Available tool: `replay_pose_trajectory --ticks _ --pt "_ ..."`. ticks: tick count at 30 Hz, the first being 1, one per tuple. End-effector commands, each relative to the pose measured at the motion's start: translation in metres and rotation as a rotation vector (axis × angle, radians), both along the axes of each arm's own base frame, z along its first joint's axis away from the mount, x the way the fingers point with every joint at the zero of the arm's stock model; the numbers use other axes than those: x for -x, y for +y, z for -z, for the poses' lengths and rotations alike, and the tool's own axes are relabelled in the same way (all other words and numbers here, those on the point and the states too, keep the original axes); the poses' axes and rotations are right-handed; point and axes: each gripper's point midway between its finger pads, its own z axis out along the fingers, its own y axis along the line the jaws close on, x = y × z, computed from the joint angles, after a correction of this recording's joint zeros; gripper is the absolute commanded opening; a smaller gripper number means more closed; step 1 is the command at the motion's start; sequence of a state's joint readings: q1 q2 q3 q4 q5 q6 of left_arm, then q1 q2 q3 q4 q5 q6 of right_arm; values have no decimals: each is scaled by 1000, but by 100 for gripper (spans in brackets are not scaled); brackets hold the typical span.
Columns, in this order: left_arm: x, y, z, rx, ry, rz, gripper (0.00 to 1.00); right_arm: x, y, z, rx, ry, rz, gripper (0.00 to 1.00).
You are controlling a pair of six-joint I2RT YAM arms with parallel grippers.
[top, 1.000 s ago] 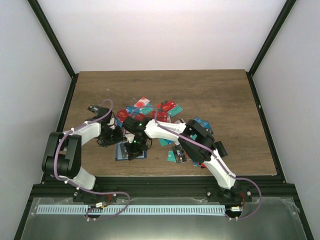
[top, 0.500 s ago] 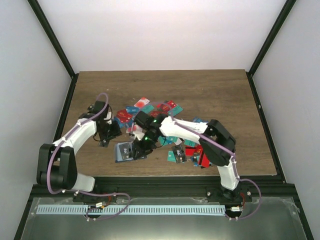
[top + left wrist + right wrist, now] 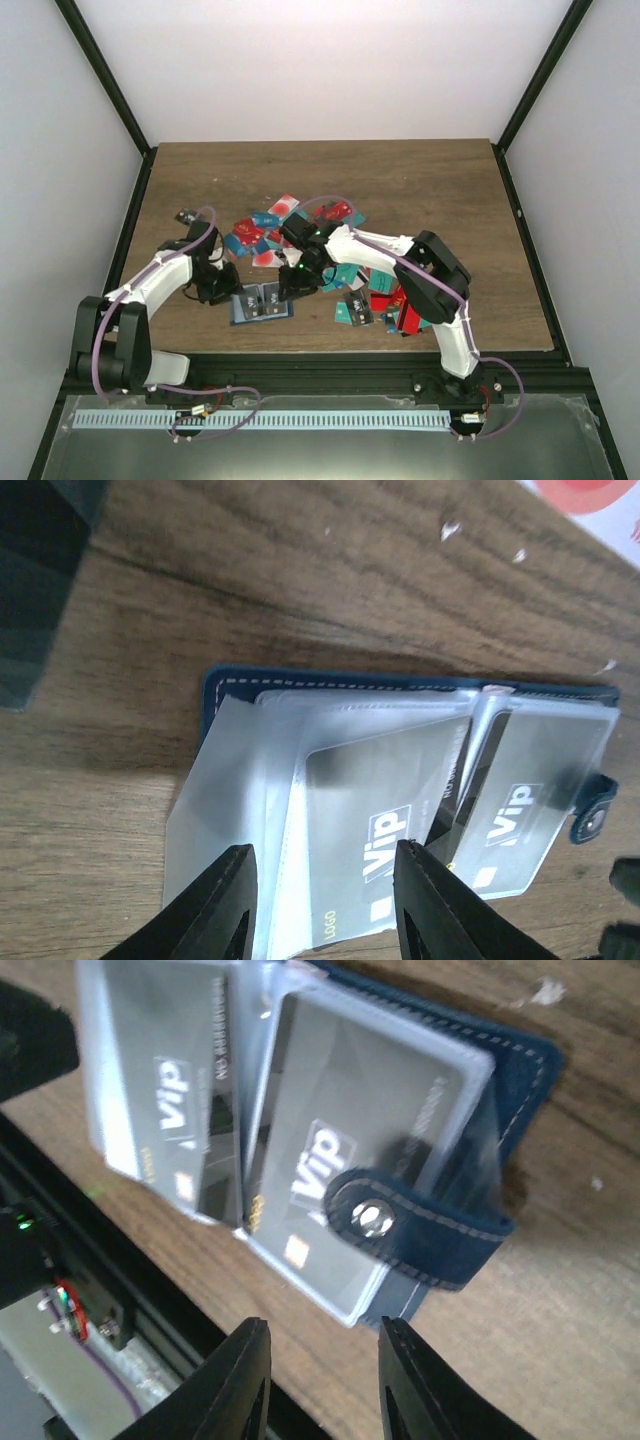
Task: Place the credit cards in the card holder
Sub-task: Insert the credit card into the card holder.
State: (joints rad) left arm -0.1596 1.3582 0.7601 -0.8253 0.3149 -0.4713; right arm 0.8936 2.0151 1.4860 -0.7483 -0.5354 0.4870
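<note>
**Materials and finishes: card holder, cards, bench**

- Card holder (image 3: pixel 522 1060): navy leather-look cover, matt, with pale stitching along the edge.
- Strap (image 3: pixel 440 1245): same matt navy material, stitched.
- Snap stud (image 3: pixel 372 1218): bright polished metal.
- Sleeves (image 3: pixel 245 780): clear soft plastic, slightly frosted, with glare.
- Sleeved cards (image 3: pixel 360 1130): smooth glossy grey plastic.
- Loose credit cards (image 3: pixel 290 208): coloured plastic.
- Bench (image 3: pixel 300 580): brown wood grain, matt.
</note>
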Motion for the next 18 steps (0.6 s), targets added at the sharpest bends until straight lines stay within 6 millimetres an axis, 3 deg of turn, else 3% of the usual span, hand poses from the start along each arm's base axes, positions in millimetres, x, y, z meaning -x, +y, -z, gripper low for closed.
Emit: replay_pose_trajectory --ticks 1,5,12,18 --pt "7 -5 7 27 28 -4 41 -17 5 1 24 -61 25 35" --pt "8 -9 12 47 35 0 41 -24 2 -2 53 -107 25 49" --pt "1 1 5 -19 9 -28 45 -31 -2 -2 139 -173 19 64" --pt "-8 17 -1 -105 -38 -78 50 -27 1 12 216 -204 -7 66"
